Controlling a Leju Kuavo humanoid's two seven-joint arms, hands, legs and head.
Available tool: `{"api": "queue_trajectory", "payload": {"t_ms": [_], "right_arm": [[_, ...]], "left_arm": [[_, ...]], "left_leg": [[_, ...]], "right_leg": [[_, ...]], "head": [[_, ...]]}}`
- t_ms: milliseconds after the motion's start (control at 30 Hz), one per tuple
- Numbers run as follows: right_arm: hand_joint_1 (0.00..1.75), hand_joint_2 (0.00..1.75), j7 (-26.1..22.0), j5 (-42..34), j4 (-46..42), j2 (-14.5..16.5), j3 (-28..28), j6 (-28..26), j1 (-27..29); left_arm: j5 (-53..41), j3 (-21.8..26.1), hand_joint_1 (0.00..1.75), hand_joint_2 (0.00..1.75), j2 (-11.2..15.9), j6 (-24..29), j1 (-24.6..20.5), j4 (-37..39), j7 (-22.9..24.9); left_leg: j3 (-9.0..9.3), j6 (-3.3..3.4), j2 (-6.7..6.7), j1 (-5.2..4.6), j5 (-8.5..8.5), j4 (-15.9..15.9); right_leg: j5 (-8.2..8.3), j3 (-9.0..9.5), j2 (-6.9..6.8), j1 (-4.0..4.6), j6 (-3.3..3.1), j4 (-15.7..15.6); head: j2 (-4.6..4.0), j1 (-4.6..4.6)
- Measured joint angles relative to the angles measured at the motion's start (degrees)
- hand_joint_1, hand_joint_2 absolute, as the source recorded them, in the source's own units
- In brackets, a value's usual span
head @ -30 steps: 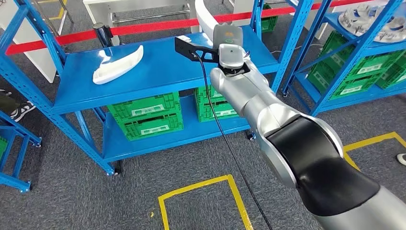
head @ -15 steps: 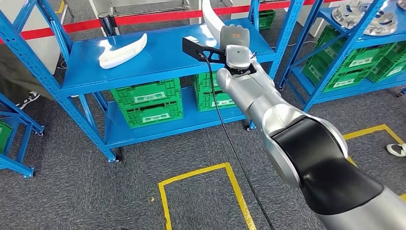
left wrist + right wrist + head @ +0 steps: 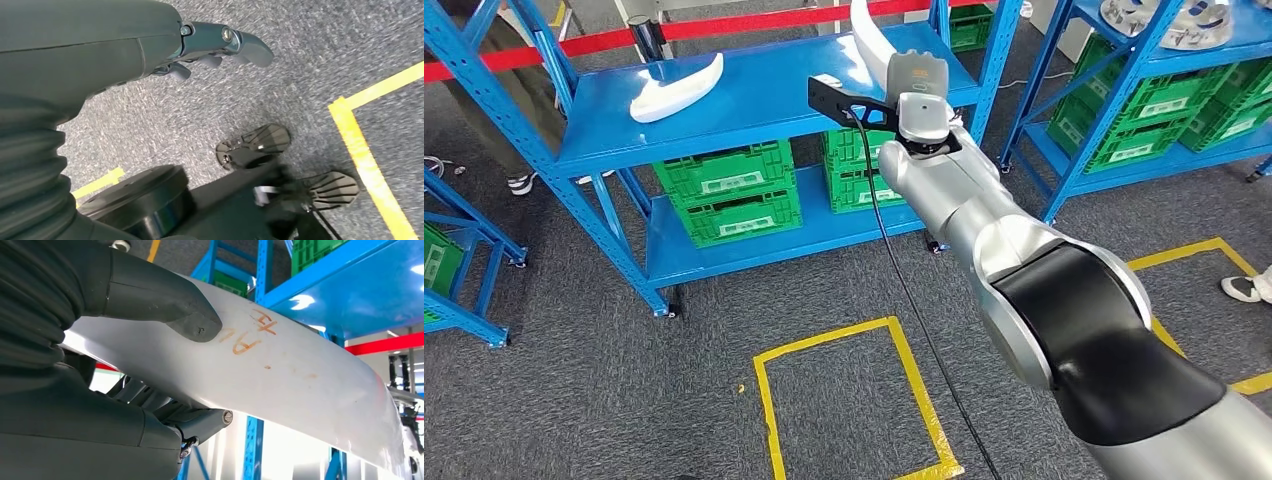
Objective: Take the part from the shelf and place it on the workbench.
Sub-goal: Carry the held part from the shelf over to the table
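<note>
**Part in the right hand, clear of the shelf: carry it out to the bench**

Your right hand [image 3: 150,370] holds the white part [image 3: 300,390]: the thumb presses on its upper face and the darker fingers [image 3: 150,400] wrap under it. In the head view the part [image 3: 867,38] rises past the wrist, over the far right end of the blue shelf [image 3: 754,100]. Your left hand [image 3: 210,47] hangs by the floor with its fingers loosely curled around nothing.

The step in hand looks like the carry, since the part is lifted and no bench is in sight.
- Keep the grip steady. The part is long, smooth and curved, so it will likely want to pivot around the thumb if you swing fast.
- Turn slowly and watch the far tip, which sticks out well beyond the hand.

Edges to mind:
- The blue upright [image 3: 984,60] stands just right of the arm.
- The second rack [image 3: 1144,90] is further right.
- The red barrier tape [image 3: 724,25] runs behind the shelf.
- A second white part [image 3: 679,88] lies on the left of the shelf, well apart from yours.

Open room is toward you, over the grey carpet with the yellow floor marking [image 3: 854,400]. A person's shoe [image 3: 1249,288] shows at the right edge, so swing with care there.
</note>
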Motion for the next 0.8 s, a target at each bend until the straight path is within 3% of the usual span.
{"api": "queue_trajectory", "payload": {"t_ms": [33,100,133,200,267,300,333,367,400,433,500,533,600,633,667,767,800], "right_arm": [[1.75,1.75,0.02,0.01,-0.02,-0.15,-0.05,0.0,-0.05],[1.75,1.75,0.11,0.04,0.01,-0.58,-0.15,0.08,-0.09],[1.75,1.75,0.16,0.08,0.03,-0.85,-0.21,0.14,-0.12],[1.75,1.75,0.29,0.19,0.07,-1.5,-0.34,0.26,-0.25],[1.75,1.75,0.37,0.35,0.08,-1.94,-0.5,0.34,-0.34],[1.75,1.75,0.37,0.43,0.09,-2.07,-0.58,0.37,-0.33],[1.75,1.75,0.37,0.52,0.09,-2.17,-0.68,0.39,-0.32],[1.75,1.75,0.37,0.61,0.08,-2.23,-0.77,0.38,-0.32],[1.75,1.75,0.38,0.7,0.08,-2.26,-0.84,0.36,-0.36],[1.75,1.75,0.38,0.8,0.07,-2.27,-0.91,0.33,-0.47],[1.75,1.75,0.38,0.98,-0.03,-2.2,-1.04,0.28,-0.72],[1.75,1.75,0.39,1.09,-0.08,-2.16,-1.1,0.26,-0.84],[1.75,1.75,0.43,1.3,-0.13,-2.13,-1.18,0.27,-0.86],[1.75,1.75,0.47,1.36,-0.12,-2.11,-1.2,0.31,-0.84],[1.75,1.75,0.51,1.4,-0.11,-2.09,-1.2,0.35,-0.81],[1.75,1.75,0.59,1.61,-0.11,-2.03,-1.23,0.39,-0.83],[1.75,1.75,0.59,1.66,-0.11,-2.02,-1.24,0.4,-0.79]], "left_arm": [[-0.09,-0.03,0.0,1.75,-0.01,0.0,-0.16,-0.02,0.1],[-0.2,-0.08,0.0,1.75,-0.07,0.01,-0.29,0.0,0.36],[-0.26,-0.11,0.0,1.75,-0.1,0.01,-0.37,0.01,0.5],[-0.43,-0.26,0.0,1.75,-0.21,0.01,-0.61,0.03,0.68],[-0.54,-0.4,0.0,1.75,-0.35,0.01,-0.8,0.04,0.76],[-0.55,-0.44,0.0,1.75,-0.41,0.01,-0.84,0.04,0.77],[-0.55,-0.45,0.0,1.75,-0.44,0.02,-0.86,0.04,0.77],[-0.55,-0.46,0.0,1.75,-0.46,0.01,-0.88,0.04,0.75],[-0.53,-0.48,0.0,1.75,-0.49,0.02,-0.89,0.04,0.71],[-0.49,-0.49,0.0,1.75,-0.52,0.02,-0.91,0.03,0.66],[-0.38,-0.54,0.0,1.75,-0.58,0.01,-0.96,0.01,0.51],[-0.32,-0.56,0.0,1.75,-0.61,0.01,-0.97,-0.01,0.44],[-0.19,-0.58,0.0,1.75,-0.62,0.01,-0.92,-0.01,0.32],[-0.15,-0.59,0.0,1.75,-0.61,0.01,-0.85,0.0,0.3],[-0.12,-0.6,0.0,1.75,-0.61,0.01,-0.78,0.01,0.28],[-0.04,-0.72,0.0,1.75,-0.61,0.0,-0.81,0.04,0.24],[-0.02,-0.79,0.0,1.75,-0.61,0.0,-0.86,0.04,0.23]], "left_leg": [[0.97,0.37,-0.02,-0.24,-0.7,-1.96],[0.24,1.21,0.07,-0.25,0.24,-2.65],[-0.19,1.74,0.18,-0.14,0.98,-2.76],[-1.59,2.54,0.38,0.12,2.7,-2.97],[-3.64,2.81,0.43,0.1,4.33,-2.84],[-4.67,2.8,0.47,0.1,5.07,-2.72],[-5.79,2.73,0.54,0.11,5.81,-2.55],[-6.9,2.61,0.61,0.14,6.49,-2.32],[-7.92,2.44,0.65,0.17,7.09,-2.05],[-8.85,2.2,0.68,0.16,7.64,-1.69],[-10.05,1.53,0.68,0.03,8.6,-1.16],[-10.32,1.16,0.67,-0.03,9.14,-1.14],[-10.61,0.42,0.61,0.02,10.14,-1.46],[-11.04,0.07,0.57,0.1,9.67,-1.17],[-11.68,-0.25,0.52,0.17,8.14,-0.02],[-14.22,-0.87,0.46,0.33,0.01,9.41],[-14.6,-0.93,0.45,0.35,-1.36,12.7]], "right_leg": [[0.69,-0.12,-0.1,-0.02,0.38,-0.24],[1.69,-0.21,-0.16,-0.11,1.11,-0.84],[0.88,-0.58,-0.06,-0.14,1.44,-0.45],[-4.2,-2.2,0.19,-0.28,1.98,3.91],[-9.75,-4.14,0.29,-0.3,2.4,11.86],[-10.64,-4.56,0.31,-0.31,2.53,15.17],[-10.14,-4.19,0.31,-0.33,2.61,17.04],[-8.77,-2.85,0.31,-0.37,2.64,16.99],[-7.42,-0.43,0.31,-0.41,2.63,14.8],[-7.17,2.81,0.31,-0.43,2.57,11.14],[-9.11,8.24,0.43,-0.24,1.95,3.53],[-10.11,9.45,0.49,-0.11,1.51,1.44],[-9.64,9.22,0.42,-0.02,0.56,0.63],[-9.01,8.75,0.3,-0.09,0.14,0.61],[-8.3,8.16,0.17,-0.17,-0.27,0.52],[-6.12,5.7,0.06,-0.2,-0.93,0.48],[-5.4,4.78,0.08,-0.14,-0.97,0.5]], "head": [[0.0,-0.05],[0.0,-0.19],[0.0,-0.2],[0.0,-0.08],[0.0,0.05],[0.0,0.05],[0.0,0.07],[0.0,0.07],[0.0,0.08],[0.0,0.08],[0.0,0.09],[0.0,0.1],[0.0,0.2],[0.0,0.19],[0.0,0.16],[0.0,-0.02],[0.0,-0.03]]}}
